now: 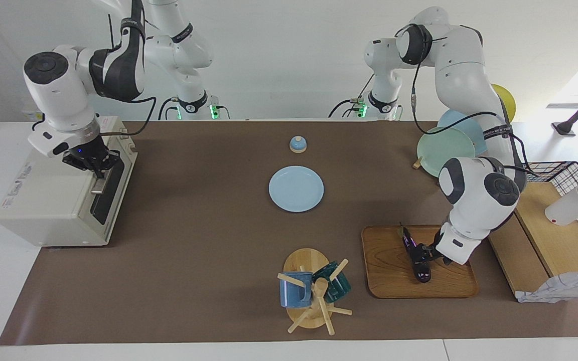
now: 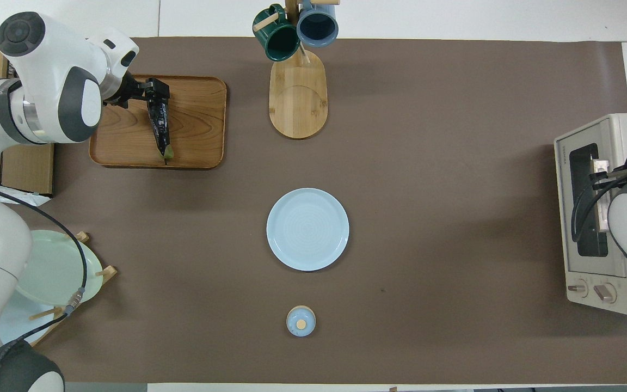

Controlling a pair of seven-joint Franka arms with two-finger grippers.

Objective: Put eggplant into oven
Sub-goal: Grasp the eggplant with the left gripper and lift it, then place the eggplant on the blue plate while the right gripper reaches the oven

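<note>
The eggplant point(image 1: 412, 245) lies crosswise on a wooden tray point(image 1: 449, 286) toward the left arm's end of the table, its green stem pointing toward the robots. It also shows in the overhead view point(image 2: 161, 128). My left gripper point(image 1: 421, 251) is down at the eggplant's middle, right against it, and shows in the overhead view too point(image 2: 157, 90). The oven point(image 1: 53, 200) stands at the right arm's end of the table, its dark glass door point(image 1: 106, 198) up. My right gripper point(image 1: 96, 168) is at the bar handle on the door's top edge. In the overhead view my right arm covers part of the oven point(image 2: 583, 158).
A blue plate point(image 1: 296, 188) lies mid-table, with a small blue bell point(image 1: 298, 144) nearer to the robots. A mug tree point(image 1: 314, 291) with two mugs stands beside the tray. A plate rack point(image 1: 444, 150), a wooden box point(image 1: 560, 240) and a wire basket point(image 1: 570, 175) crowd the left arm's end.
</note>
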